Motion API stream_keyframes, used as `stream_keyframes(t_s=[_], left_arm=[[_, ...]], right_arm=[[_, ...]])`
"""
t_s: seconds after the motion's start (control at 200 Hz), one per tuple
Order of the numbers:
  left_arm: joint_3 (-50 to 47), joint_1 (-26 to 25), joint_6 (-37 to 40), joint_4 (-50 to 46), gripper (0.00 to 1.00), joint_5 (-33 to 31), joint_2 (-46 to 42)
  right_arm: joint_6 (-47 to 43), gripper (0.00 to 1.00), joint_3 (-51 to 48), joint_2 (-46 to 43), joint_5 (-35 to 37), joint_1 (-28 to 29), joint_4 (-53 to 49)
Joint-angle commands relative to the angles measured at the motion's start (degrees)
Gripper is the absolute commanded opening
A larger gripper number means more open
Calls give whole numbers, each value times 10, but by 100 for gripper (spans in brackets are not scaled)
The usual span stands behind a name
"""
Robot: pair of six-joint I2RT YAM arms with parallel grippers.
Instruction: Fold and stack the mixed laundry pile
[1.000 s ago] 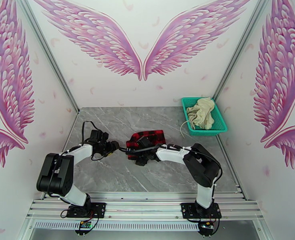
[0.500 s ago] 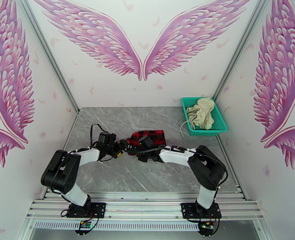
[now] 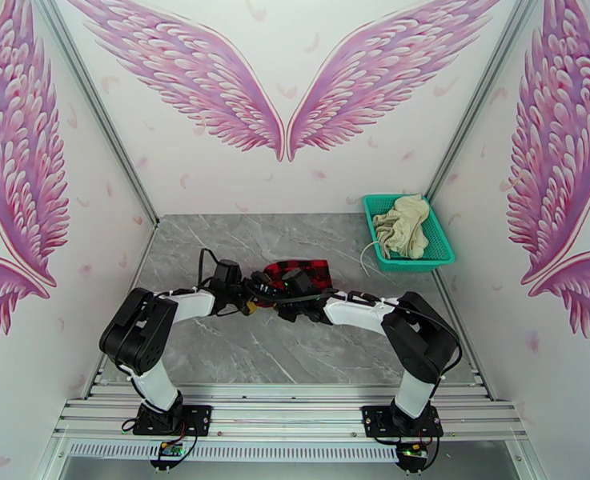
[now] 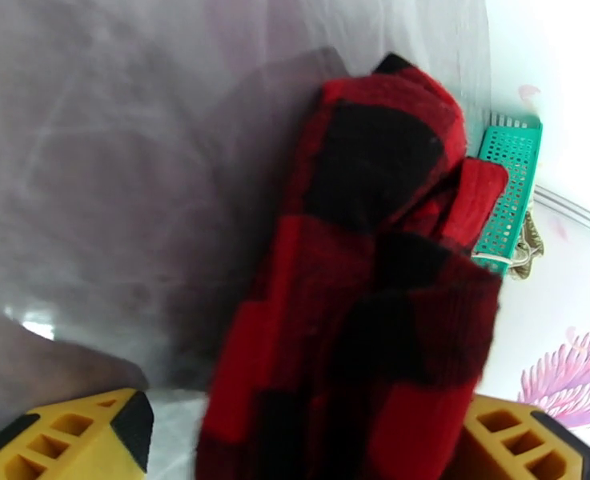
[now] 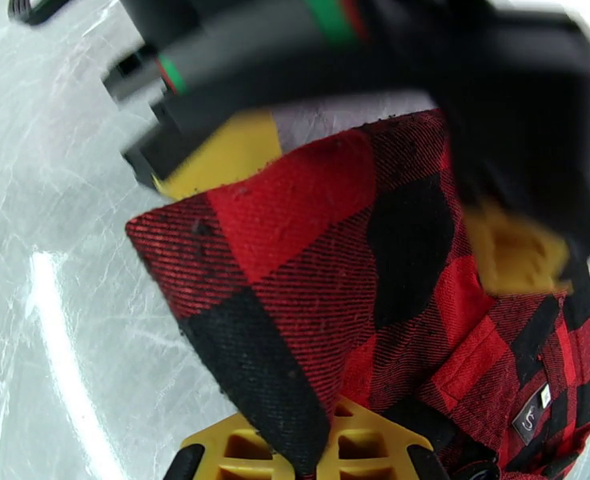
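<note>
Lying bunched near the middle of the counter (image 3: 214, 234), the checked shirt (image 3: 304, 271) is a red-and-black bundle whose long axis runs left to right. Its right end points toward the far right corner, and its left end sits where the two arms meet. In the left wrist view it reads as a long folded strip stretching away from the camera toward the teal basket (image 4: 512, 186), with a narrower red fold lying along its right side. A small white label (image 5: 545, 396) shows on the cloth in the right wrist view.

At the shirt's near-left edge the right pincer (image 5: 299, 454) is pressed together on a corner of the fabric, and the black-edged fold drops straight down between its yellow fingers. Just beyond that corner the left pincer (image 4: 295, 442) stands spread wide. One yellow finger sits on either side of the strip, the cloth lies between them, and the gap on the left side is plain to see.

Well apart from all this, at the far right of the counter, the cream garment (image 3: 403, 224) lies crumpled inside the basket, with a thin cord trailing over the basket's left rim.
</note>
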Motion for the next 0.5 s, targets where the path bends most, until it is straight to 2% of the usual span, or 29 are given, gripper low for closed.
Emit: stream_keyframes(t_s=[0.0, 0.06, 0.1, 0.2, 0.275, 0.355, 0.495], left_arm=[[24, -12, -39, 20, 83, -11, 21], [30, -11, -36, 23, 71, -14, 28], [39, -9, -26, 20, 59, -15, 33], [76, -2, 42, -44, 22, -34, 48], [114, 9, 113, -106, 0, -56, 64], [161, 27, 194, -174, 0, -80, 84], [295, 67, 361, -350, 0, -189, 108]], right_arm=[[8, 2, 0, -12, -13, -5, 20], [11, 3, 2, -12, -14, -5, 22], [12, 7, 3, -12, -14, -5, 21], [25, 35, 4, -25, -12, -6, 5], [48, 48, -8, -54, -7, -6, 3], [85, 55, -29, -103, 2, -10, 3], [141, 61, -57, -190, 68, -21, -10]])
